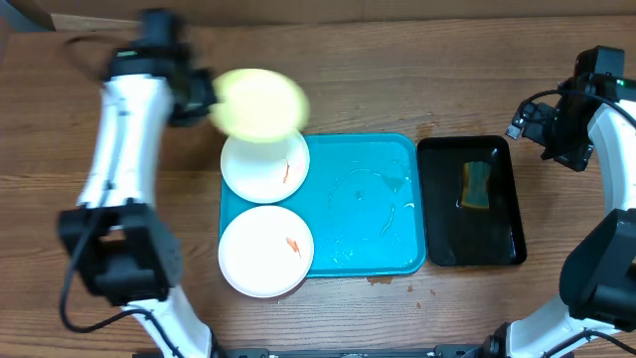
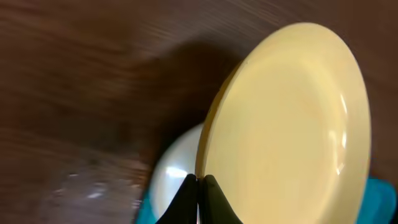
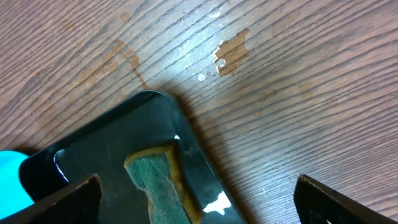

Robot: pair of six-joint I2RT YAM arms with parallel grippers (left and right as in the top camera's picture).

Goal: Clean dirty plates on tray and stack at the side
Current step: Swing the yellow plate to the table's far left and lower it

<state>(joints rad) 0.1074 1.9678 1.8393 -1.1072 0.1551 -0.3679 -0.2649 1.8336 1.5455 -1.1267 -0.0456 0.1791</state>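
My left gripper [image 1: 202, 98] is shut on the rim of the yellow-green plate [image 1: 260, 102] and holds it in the air over the far left corner of the turquoise tray [image 1: 368, 204]. In the left wrist view the black fingertips [image 2: 189, 186] pinch that plate's [image 2: 286, 124] edge, with a white plate [image 2: 171, 174] below. Two white plates [image 1: 264, 165] [image 1: 266, 251] with orange specks lie on the tray's left side, overhanging its edge. My right gripper [image 3: 198, 186] stands open above the far corner of the black tray [image 3: 112, 149], holding nothing.
The narrow black tray [image 1: 470, 202] right of the turquoise tray holds a green-and-yellow sponge [image 1: 477, 185] [image 3: 155, 186]. The turquoise tray's right half looks wet. A small wet patch [image 3: 231, 50] marks the wooden table beyond the black tray.
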